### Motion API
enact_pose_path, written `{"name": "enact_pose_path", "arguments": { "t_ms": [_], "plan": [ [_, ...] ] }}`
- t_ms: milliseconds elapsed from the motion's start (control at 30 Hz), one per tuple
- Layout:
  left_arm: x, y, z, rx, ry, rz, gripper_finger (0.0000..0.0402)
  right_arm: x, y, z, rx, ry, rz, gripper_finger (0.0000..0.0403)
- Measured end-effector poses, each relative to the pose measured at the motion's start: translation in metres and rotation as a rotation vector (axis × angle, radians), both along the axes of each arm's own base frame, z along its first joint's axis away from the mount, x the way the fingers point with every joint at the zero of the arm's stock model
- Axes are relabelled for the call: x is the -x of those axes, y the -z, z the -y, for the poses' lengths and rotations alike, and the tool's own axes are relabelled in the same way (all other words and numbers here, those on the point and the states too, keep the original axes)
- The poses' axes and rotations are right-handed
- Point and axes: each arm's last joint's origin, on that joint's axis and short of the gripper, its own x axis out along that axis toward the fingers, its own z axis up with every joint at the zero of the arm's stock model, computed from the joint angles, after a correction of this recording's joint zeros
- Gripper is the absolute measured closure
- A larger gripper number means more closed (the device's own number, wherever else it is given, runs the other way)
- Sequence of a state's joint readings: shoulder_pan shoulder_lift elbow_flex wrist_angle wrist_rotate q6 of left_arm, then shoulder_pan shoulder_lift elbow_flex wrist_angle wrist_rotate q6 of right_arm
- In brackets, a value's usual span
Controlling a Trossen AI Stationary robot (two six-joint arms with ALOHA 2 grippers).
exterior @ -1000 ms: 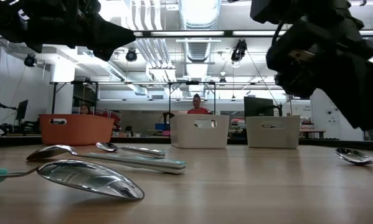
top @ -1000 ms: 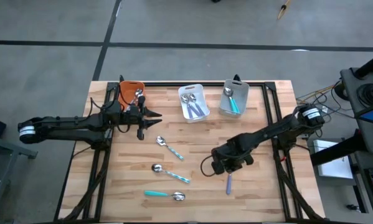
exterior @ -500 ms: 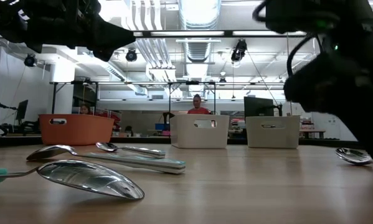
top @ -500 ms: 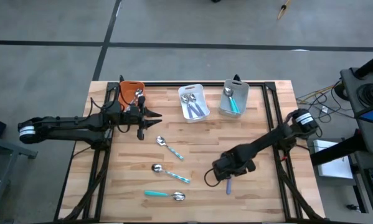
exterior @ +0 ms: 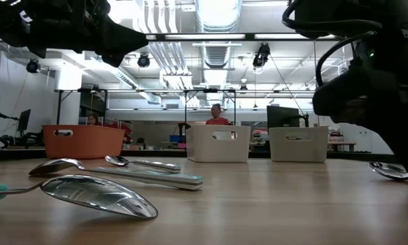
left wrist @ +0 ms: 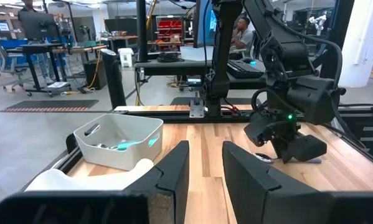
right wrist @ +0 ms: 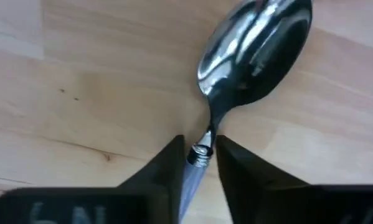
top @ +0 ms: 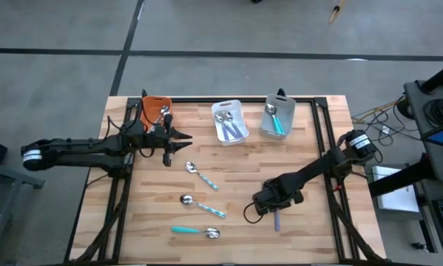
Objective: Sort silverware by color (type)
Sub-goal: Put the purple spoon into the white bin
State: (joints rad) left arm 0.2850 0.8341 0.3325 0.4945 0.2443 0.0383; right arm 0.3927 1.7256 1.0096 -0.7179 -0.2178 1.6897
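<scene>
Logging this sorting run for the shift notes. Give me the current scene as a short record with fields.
Loose on table: three teal-handled spoons
Right claw: down on table, fingers either side of the purple-handled spoon at its neck
Left claw: hovering beside orange bin, holding nothing
White bin: spoons inside
Grey bin: teal-handled spoon inside

We look straight down on the table [top: 228,177]; low level across it; wrists forward, only the left showing a bin.
</scene>
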Motion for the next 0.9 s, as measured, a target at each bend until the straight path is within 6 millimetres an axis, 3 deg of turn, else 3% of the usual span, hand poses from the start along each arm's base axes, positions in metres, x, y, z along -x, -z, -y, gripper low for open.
{"name": "enact_pose_path", "arguments": {
  "t_ms": [167,433,633,900],
  "plan": [
    [0.0,0.0,0.0,0.0,0.0,0.0,0.0322,-0.002,0.001,0.001,0.051,-0.01,0.04,0.0377],
    [0.0,0.0,0.0,0.0,0.0,0.0,0.0322,-0.003,-0.007,0.003,0.07,-0.033,0.098,0.0376],
    [0.0,0.0,0.0,0.0,-0.001,-0.001,0.0322,-0.006,-0.027,0.009,0.177,-0.016,0.2,0.0376],
    [0.0,0.0,0.0,0.0,-0.003,-0.001,0.0322,-0.04,-0.064,0.026,0.221,-0.092,0.368,0.0376]
  ]
}}
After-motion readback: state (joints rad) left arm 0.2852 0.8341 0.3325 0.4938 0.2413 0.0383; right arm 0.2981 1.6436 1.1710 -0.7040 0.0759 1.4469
